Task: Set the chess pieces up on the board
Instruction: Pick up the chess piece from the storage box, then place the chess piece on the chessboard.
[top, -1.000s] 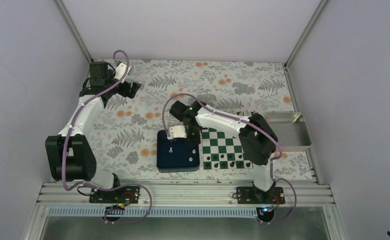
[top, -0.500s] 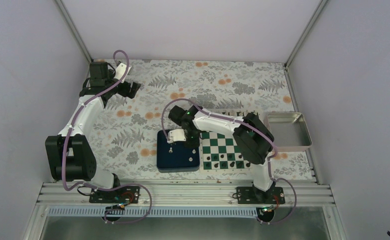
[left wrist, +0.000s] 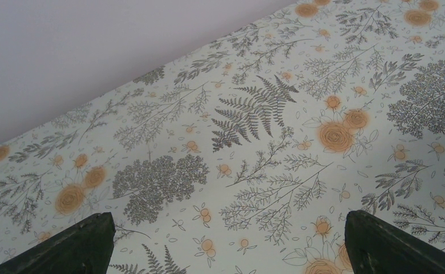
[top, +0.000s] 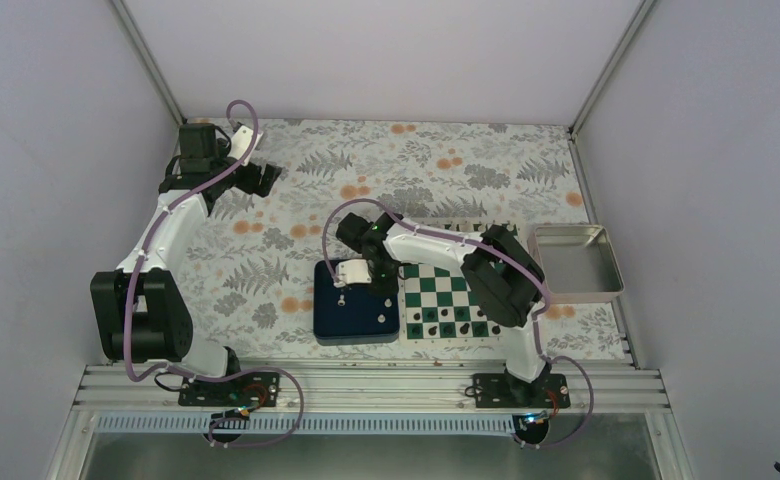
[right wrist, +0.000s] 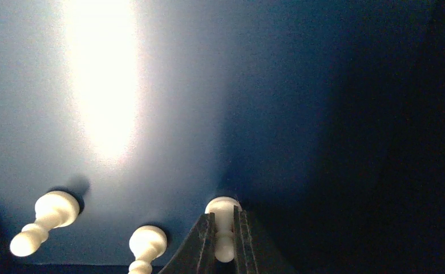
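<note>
Three rounded white pieces [right wrist: 50, 211], smooth blue tray [right wrist: 323, 85]

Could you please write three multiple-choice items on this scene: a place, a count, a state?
1. Where is the right gripper? A over the blue tray; B over the metal tray; C over bare cloth.
2. How many white pieces does its wrist camera show? A one; B three; C six.
3. Its jaws are: A wide open; B shut on a white piece; C shut on nothing.
Answers: A, blue fills its view; B, three show there; B, its fingers pinch one.
</note>
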`<act>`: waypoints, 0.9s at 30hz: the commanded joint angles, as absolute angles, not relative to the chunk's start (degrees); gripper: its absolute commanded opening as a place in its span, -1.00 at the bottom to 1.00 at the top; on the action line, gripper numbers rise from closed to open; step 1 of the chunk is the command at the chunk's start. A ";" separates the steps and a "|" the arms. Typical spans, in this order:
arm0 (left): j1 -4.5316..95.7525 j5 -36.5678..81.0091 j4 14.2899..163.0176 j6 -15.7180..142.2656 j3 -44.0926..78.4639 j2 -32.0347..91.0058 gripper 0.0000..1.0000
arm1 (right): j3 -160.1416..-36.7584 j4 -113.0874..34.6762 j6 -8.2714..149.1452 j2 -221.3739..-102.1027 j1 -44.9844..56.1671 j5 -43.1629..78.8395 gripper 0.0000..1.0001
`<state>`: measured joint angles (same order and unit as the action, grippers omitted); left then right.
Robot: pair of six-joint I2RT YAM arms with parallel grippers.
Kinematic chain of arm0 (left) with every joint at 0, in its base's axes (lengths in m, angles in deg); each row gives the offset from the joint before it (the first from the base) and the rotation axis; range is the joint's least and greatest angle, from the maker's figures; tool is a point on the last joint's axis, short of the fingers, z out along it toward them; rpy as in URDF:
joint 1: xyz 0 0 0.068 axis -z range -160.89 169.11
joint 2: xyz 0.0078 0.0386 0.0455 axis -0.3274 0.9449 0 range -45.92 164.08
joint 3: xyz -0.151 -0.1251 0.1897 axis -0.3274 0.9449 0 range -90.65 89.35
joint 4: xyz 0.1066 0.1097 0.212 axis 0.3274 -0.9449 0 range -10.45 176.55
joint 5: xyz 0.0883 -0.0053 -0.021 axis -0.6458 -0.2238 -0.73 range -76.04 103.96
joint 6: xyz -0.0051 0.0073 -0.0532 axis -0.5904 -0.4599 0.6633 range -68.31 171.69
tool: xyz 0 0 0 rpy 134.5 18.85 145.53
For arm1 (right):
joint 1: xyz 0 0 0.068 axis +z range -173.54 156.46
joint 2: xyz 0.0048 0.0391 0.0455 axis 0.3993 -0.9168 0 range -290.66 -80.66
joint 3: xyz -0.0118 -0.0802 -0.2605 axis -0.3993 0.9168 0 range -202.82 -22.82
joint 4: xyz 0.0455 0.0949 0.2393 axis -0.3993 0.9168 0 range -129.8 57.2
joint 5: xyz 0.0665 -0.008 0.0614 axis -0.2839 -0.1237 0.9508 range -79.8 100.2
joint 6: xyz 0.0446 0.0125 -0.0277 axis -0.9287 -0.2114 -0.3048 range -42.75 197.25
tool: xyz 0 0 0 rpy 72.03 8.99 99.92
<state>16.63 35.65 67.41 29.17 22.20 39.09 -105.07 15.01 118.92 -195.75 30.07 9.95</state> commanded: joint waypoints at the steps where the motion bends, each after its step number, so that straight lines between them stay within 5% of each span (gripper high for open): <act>1: 16.39 36.91 67.38 28.40 22.15 38.15 1.00 | -107.08 16.25 118.30 -193.10 30.17 9.46 -0.92; 8: 16.39 36.90 67.18 28.40 21.89 38.22 1.00 | -115.11 22.65 118.45 -186.05 25.47 9.36 -0.92; 13: 16.45 37.03 67.13 28.40 21.91 38.33 1.00 | -118.68 25.98 120.77 -180.81 12.82 10.81 -0.91; 19: 16.38 37.25 67.20 28.40 21.70 38.87 1.00 | -111.60 23.50 124.52 -177.65 -3.91 13.27 -0.91; 27: 16.45 37.35 66.96 28.40 21.59 39.16 1.00 | -99.44 16.12 126.93 -180.62 -13.92 17.14 -0.91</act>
